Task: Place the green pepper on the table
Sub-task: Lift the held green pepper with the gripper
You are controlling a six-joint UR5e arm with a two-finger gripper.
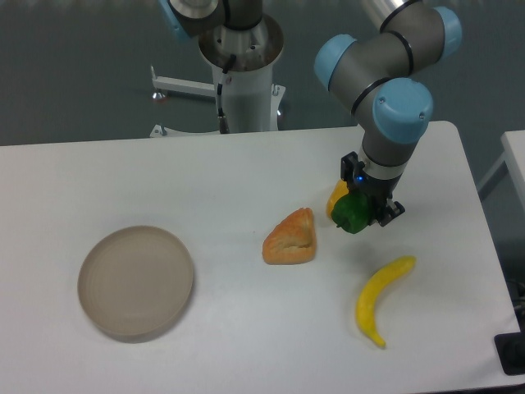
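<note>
Gripper (367, 209) clamped on green pepper (353, 214) over the table (246, 172), yellow-orange pepper (335, 198) on the table partly hidden behind it, croissant (290, 239) further left, banana (381, 297) below, plate (135, 281) far left.

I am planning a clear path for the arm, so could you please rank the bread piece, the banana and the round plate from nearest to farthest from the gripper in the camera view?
From the gripper:
1. Bread piece, just to its left in the image.
2. Banana, below it, toward the table's front edge.
3. Round plate, far across on the image's left side.

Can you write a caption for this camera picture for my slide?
Robot gripper holds the green pepper over the white table, near a banana.
</note>
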